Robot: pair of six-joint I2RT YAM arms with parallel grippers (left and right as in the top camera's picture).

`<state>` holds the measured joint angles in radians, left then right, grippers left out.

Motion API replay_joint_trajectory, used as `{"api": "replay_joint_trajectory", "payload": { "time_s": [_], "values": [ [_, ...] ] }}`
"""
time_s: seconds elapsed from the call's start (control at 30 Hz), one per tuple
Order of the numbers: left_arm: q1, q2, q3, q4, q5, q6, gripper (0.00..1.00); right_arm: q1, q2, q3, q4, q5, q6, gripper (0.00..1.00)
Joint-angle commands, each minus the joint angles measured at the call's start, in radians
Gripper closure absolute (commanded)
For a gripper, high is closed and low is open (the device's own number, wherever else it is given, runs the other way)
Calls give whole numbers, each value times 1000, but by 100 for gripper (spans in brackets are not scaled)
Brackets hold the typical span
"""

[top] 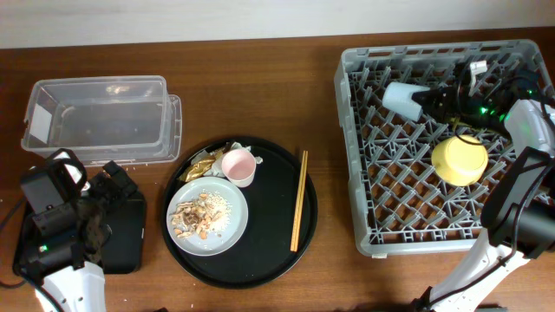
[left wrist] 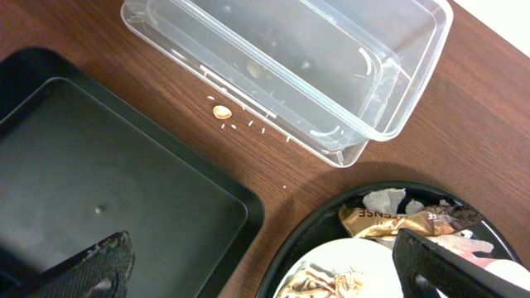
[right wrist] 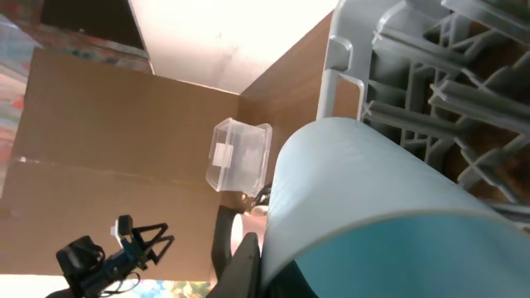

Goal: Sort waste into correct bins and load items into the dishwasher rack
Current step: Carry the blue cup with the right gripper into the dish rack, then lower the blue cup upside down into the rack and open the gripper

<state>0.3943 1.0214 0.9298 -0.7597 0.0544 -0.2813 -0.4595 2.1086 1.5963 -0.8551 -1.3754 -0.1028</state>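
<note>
Black-fingered, our right pincer (top: 431, 102) is clamped on the small blue cup (top: 401, 97), which lies on its side, long axis left-right, in the dishwasher rack's (top: 345, 147) far-left corner near the overturned yellow bowl (top: 460, 160). Our left pincer (left wrist: 261, 252) gapes empty above the shallow black tray (left wrist: 124, 182).

**Wood table, round black tray, cardboard beyond**

Dark brown wooden table (top: 260, 78), grain running left to right, filling almost the whole overhead view. Lying flat on it, toward the front and a little left of centre: large round black tray (top: 273, 251) with a low raised rim. Along the far edge, a pale cream strip of wall (top: 173, 17). From the right wrist, past the table's edge, a lighter brown cardboard sheet (right wrist: 99, 124) with creases; lying or standing, impossible to tell.
</note>
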Motion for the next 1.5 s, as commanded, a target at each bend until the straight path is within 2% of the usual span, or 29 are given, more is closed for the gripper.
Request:
{"api": "replay_joint_trajectory", "payload": {
  "time_s": [0.0,0.17,0.27,0.37,0.5,0.63,0.8,0.9,0.97,1.03,1.13,1.2,1.23,1.33,1.47],
  "values": [
    [4,-1,14,2,-7,-6,1,6,-7,-12,-7,23,37,94],
    [4,-1,14,2,-7,-6,1,33,-3,-16,4,35,38,94],
    [4,-1,14,2,-7,-6,1,34,8,-16,-53,132,37,89],
    [4,-1,14,2,-7,-6,1,32,13,-16,-98,251,37,90],
    [4,-1,14,2,-7,-6,1,32,8,-7,-100,266,43,91],
    [4,-1,14,2,-7,-6,1,21,-40,-6,-103,450,150,91],
    [4,-1,14,2,-7,-6,1,-23,-83,-6,-148,541,194,91],
    [4,-1,14,2,-7,-6,1,-27,-95,-6,-171,576,193,83],
    [4,-1,14,2,-7,-6,1,-27,-98,-6,-169,571,189,81],
    [4,-1,14,2,-7,-6,1,-23,-98,-6,-170,534,173,85],
    [4,-1,14,2,-7,-6,1,-23,-98,-6,-175,288,113,92],
    [4,-1,14,2,-7,-6,1,-23,-98,-6,-168,33,55,92],
    [4,-1,14,2,-7,-6,1,-19,-98,-6,-154,-12,55,92],
    [4,-1,14,2,-7,-6,1,25,-95,-7,-61,-26,101,92],
    [4,-1,14,2,-7,-6,1,91,-54,-7,122,33,282,92]
  ]
}}
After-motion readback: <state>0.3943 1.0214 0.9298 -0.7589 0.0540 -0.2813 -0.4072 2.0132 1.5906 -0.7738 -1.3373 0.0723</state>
